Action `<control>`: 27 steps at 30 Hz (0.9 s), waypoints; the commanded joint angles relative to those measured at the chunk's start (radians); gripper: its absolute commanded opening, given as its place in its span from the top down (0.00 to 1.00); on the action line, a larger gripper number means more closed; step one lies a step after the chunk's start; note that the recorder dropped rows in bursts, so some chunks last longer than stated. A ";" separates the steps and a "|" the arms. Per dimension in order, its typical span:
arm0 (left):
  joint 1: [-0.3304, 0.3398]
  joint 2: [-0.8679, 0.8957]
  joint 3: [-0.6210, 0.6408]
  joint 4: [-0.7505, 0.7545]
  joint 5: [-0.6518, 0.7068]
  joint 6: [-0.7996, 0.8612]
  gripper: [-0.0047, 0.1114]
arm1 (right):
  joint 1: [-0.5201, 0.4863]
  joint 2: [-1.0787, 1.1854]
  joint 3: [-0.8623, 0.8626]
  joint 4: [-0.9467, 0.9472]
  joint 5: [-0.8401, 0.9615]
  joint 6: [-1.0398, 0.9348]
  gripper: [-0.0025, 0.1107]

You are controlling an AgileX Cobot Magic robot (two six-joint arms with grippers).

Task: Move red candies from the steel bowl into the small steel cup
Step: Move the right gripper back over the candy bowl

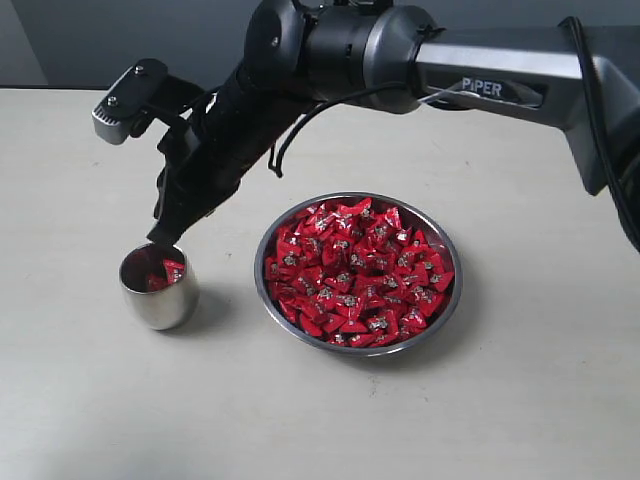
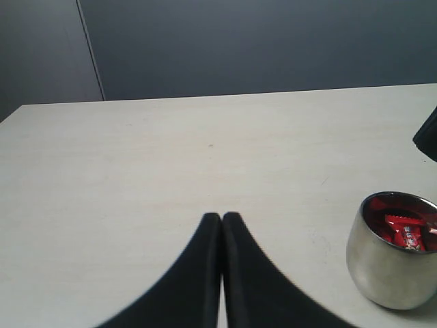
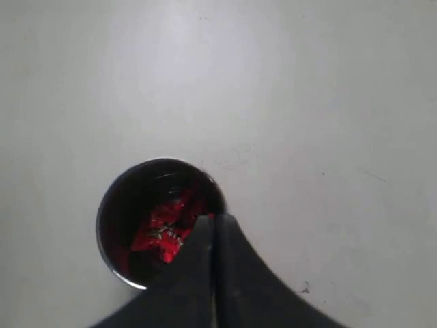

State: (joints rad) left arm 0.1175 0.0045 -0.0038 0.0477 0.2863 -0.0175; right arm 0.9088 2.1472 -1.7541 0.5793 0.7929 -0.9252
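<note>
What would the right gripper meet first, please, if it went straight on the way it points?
Most likely the rim of the small rounded steel cup, or the red-wrapped candies inside it; depth is unclear.

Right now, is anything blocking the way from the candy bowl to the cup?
Nothing visible: only bare table lies between the steel bowl and the small steel cup; the right gripper hovers at its rim.

A wide, flat tabletop of pale cream laminate (image 1: 520,410) with a faint streaky grain runs back to a straight far edge. Behind it stands a plain, matte, dark slate-blue wall (image 2: 273,48), meeting a slightly lighter grey wall panel (image 2: 41,55) at a thin vertical seam (image 2: 89,48). The light is soft and even, leaving only blurred shadows on the cream surface.
</note>
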 commanded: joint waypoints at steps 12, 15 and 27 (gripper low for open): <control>0.001 -0.004 0.004 -0.003 -0.002 -0.002 0.96 | -0.260 -0.508 0.657 0.100 -0.722 0.189 0.98; 0.001 -0.004 0.004 -0.003 -0.002 -0.002 0.96 | -0.260 -0.581 0.793 0.100 -0.727 0.170 0.98; 0.001 -0.004 0.004 -0.003 -0.002 -0.002 0.96 | -0.260 -0.650 0.957 0.190 -0.801 0.170 0.98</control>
State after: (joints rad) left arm 0.1175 0.0045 -0.0038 0.0477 0.2863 -0.0175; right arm 0.6536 1.5075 -0.8055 0.7469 0.0000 -0.7491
